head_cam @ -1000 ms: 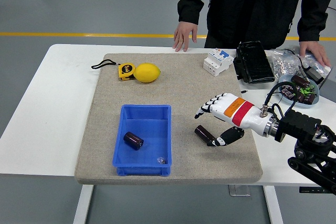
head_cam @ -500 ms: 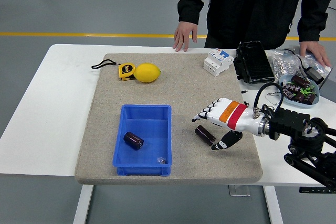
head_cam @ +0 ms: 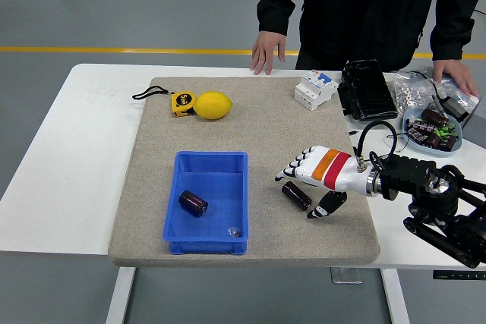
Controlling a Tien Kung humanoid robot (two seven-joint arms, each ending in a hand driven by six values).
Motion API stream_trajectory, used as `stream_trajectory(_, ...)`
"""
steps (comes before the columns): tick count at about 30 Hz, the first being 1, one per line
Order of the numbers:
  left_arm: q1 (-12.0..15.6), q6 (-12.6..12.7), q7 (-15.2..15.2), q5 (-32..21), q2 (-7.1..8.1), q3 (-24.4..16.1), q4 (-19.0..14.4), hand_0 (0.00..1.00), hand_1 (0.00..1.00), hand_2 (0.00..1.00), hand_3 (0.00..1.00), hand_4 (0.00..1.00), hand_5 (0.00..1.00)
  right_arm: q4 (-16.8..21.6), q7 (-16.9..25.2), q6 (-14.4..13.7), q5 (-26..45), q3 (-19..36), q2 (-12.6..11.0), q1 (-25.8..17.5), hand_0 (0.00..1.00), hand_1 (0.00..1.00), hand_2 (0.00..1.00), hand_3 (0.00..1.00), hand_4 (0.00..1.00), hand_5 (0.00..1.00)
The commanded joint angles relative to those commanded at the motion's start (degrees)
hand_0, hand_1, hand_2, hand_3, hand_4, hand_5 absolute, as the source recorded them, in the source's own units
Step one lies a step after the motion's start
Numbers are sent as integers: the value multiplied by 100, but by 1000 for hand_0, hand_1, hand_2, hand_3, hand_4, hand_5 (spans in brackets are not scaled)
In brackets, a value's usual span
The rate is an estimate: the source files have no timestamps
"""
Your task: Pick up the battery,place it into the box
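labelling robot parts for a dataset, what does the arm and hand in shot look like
Only the right arm shows. Its hand has a white shell with black fingertips and an orange and a red band near the wrist. Behind it sits a silver collar, then black jointed arm segments, with a thin black cable looping above the wrist.

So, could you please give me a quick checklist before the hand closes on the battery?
1. Right hand open, fingers spread: ok.
2. Battery between the fingers and thumb, lying on the mat: ok.
3. Battery already gripped: not ok, no contact visible.
4. Blue box has free floor space beside the battery already inside: ok.
5. Path from battery to box free of objects: ok.
6. Person's hands at the far edge, away from the work area: ok.
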Motion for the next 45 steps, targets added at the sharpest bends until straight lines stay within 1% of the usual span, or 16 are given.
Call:
stream_trajectory(10, -29, -3, -11, 8, 7, 5, 0, 776, 740, 762, 644, 716, 633, -371, 34, -75, -55, -331, 176, 260, 660, 697, 751, 825, 993, 251)
stream_trajectory(14, -45, -3, -16, -4, 4, 14, 0, 776, 740, 762, 644, 716, 633, -426, 39, -109, -48, -423, 223, 285, 660, 697, 751, 825, 993, 251)
stream_trajectory(15, -48, -4, -17, -9, 4, 19, 0, 776, 740, 762, 645, 715, 631, -446, 39, -117, -45, -440, 237, 288, 651, 686, 741, 814, 978, 245)
stream_trajectory(20, -52, -7, -15, -6, 4, 21, 0, 776, 740, 762, 645, 715, 631, -517, 43, -228, -11, -528, 287, 294, 651, 686, 741, 814, 978, 245)
stream_trajectory(21, -51, -8, -14, -4, 5, 21, 0, 776, 740, 763, 644, 716, 631, -548, 42, -248, 6, -541, 312, 299, 590, 640, 709, 770, 942, 235)
stream_trajectory(26, -55, -9, -10, -5, 2, 27, 0, 776, 740, 763, 644, 716, 631, -621, 50, -320, 56, -565, 363, 302, 590, 640, 709, 770, 942, 235)
stream_trajectory(27, -59, -10, -8, -7, 3, 32, 0, 776, 741, 762, 644, 716, 631, -649, 46, -348, 59, -584, 383, 311, 485, 583, 632, 609, 809, 203)
stream_trajectory(32, -64, -11, -2, 16, 0, 23, 0, 776, 741, 762, 644, 716, 631, -710, 58, -446, 96, -641, 414, 302, 485, 583, 632, 609, 809, 203)
stream_trajectory(33, -64, -11, -5, 8, -1, 28, 0, 776, 741, 763, 645, 717, 631, -720, 61, -461, 107, -648, 422, 299, 394, 488, 552, 521, 720, 150)
stream_trajectory(38, -68, -11, -8, -15, -3, 47, 0, 776, 741, 763, 645, 717, 631, -759, 67, -511, 148, -642, 461, 298, 394, 488, 552, 521, 720, 150)
stream_trajectory(39, -68, -12, -8, -18, -3, 51, 0, 776, 741, 764, 645, 716, 632, -768, 68, -516, 157, -645, 473, 304, 318, 440, 512, 488, 670, 132)
stream_trajectory(44, -56, -13, 0, 8, -4, 35, 0, 776, 741, 764, 645, 716, 632, -759, 73, -540, 166, -593, 454, 300, 318, 440, 512, 488, 670, 132)
stream_trajectory(45, -49, -13, 0, 5, -2, 34, 0, 776, 742, 765, 644, 716, 631, -742, 70, -542, 164, -558, 435, 299, 294, 422, 498, 481, 657, 128)
